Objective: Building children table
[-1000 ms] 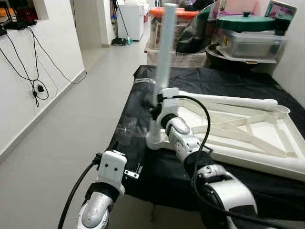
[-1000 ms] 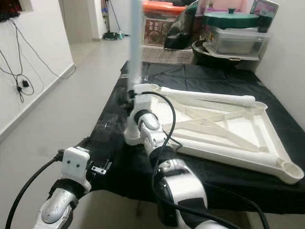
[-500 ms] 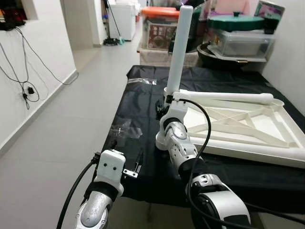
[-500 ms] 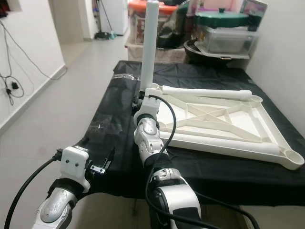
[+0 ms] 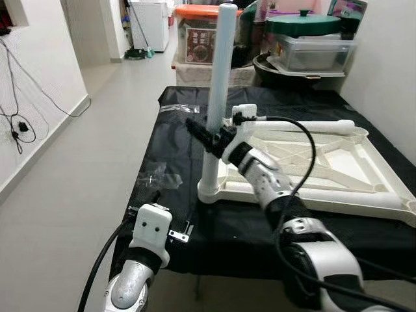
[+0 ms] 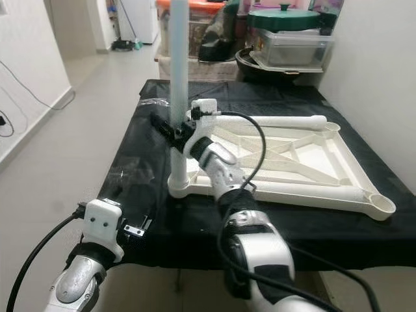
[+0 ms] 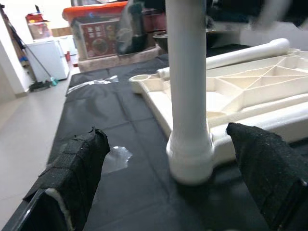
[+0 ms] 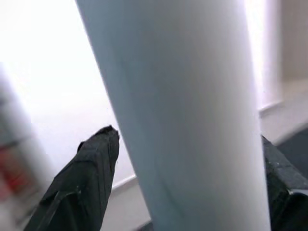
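Left eye view: my right tool (image 5: 207,135) is open around the upright white leg (image 5: 216,97), partway up its shaft, with one black finger on either side of it. That leg stands in the near-left corner socket of the upturned white tabletop (image 5: 364,195), which lies on the black-covered desk (image 5: 175,156). A second leg (image 5: 305,127) lies flat along the far edge of the tabletop, not yet raised. The near-right corner socket (image 6: 379,206) stands open with nothing in it.

My left tool (image 7: 173,178) hangs low at the near edge of the desk, fingers spread wide and holding nothing, facing the base of the upright leg.

By my reckoning the build is at an early stage: one leg is seated, though I cannot tell whether it is fully tight, and the other corners have yet to be fitted.

Some clear plastic wrapping (image 5: 156,177) lies on the desk to the left.
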Robot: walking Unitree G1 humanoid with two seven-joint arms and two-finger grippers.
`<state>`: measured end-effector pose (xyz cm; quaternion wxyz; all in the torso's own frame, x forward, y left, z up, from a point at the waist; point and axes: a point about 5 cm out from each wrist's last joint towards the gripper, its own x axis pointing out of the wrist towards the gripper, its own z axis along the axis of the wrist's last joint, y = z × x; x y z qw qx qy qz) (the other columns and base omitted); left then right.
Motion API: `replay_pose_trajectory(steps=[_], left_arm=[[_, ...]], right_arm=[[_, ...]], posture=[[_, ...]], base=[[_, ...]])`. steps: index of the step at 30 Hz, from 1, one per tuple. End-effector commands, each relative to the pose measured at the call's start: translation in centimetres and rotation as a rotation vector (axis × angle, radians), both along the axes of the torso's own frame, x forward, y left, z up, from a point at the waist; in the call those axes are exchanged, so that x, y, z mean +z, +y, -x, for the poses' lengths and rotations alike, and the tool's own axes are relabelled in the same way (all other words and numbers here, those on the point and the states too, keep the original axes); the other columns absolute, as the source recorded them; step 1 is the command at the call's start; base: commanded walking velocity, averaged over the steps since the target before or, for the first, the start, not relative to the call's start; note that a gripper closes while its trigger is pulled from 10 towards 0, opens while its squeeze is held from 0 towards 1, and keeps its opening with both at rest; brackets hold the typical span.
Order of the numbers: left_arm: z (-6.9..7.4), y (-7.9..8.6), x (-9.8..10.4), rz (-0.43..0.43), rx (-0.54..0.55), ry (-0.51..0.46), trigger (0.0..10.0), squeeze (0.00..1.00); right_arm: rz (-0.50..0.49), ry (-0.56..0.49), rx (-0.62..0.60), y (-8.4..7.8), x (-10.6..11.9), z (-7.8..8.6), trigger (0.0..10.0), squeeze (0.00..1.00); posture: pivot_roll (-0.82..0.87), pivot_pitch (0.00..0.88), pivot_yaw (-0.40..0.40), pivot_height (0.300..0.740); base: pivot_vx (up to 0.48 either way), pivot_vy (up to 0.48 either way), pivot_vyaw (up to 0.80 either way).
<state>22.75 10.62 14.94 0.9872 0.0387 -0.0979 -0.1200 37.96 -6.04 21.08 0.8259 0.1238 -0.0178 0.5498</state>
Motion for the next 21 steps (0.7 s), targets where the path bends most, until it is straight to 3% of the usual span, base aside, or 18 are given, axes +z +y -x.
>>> replay_pose_trajectory(steps=[1, 6, 7, 8, 9, 17, 21], left_arm=[[-0.1, -0.2, -0.1, -0.002, -0.017, 0.004, 10.0, 0.00], [-0.1, -0.9, 0.0, -0.018, -0.044, -0.002, 10.0, 0.00], [0.0, -1.0, -0.1, -0.027, -0.048, -0.001, 10.0, 0.00], [0.0, -1.0, -0.1, -0.027, -0.048, -0.001, 10.0, 0.00], [0.0, -0.9, -0.1, -0.030, -0.042, 0.001, 10.0, 0.00], [0.3, -1.0, -0.3, -0.024, -0.038, 0.010, 10.0, 0.00], [0.4, -1.1, -0.4, -0.023, -0.040, 0.012, 10.0, 0.00]], right_arm=[[0.068, 0.007, 0.256, 2.6, -0.5, 1.4, 10.0, 0.00], [0.124, 0.000, 0.371, 4.0, -0.4, 1.9, 10.0, 0.00], [0.161, -0.016, 0.414, 4.8, -0.4, 2.2, 8.8, 0.00], [0.161, -0.016, 0.414, 4.8, -0.4, 2.2, 8.8, 0.00], [0.184, -0.021, 0.441, 5.4, -0.5, 2.4, 0.0, 0.00], [0.149, -0.011, 0.389, 5.4, -1.2, 2.4, 0.0, 0.00], [0.132, -0.023, 0.257, 5.1, -1.4, 1.9, 0.0, 0.00]], posture=[[0.00, 0.000, -0.029, 0.740], [0.01, 0.000, -0.046, 0.740], [0.03, 0.000, -0.059, 0.740], [0.03, 0.000, -0.059, 0.740], [0.03, 0.000, -0.059, 0.740], [0.03, 0.000, -0.060, 0.740], [0.03, 0.000, -0.057, 0.740]], base=[[0.000, 0.000, 0.00], [0.000, 0.000, 0.00], [0.000, 0.000, 0.00], [0.000, 0.000, 0.00], [0.000, 0.000, 0.00], [0.000, 0.000, 0.00], [0.000, 0.000, 0.00]])
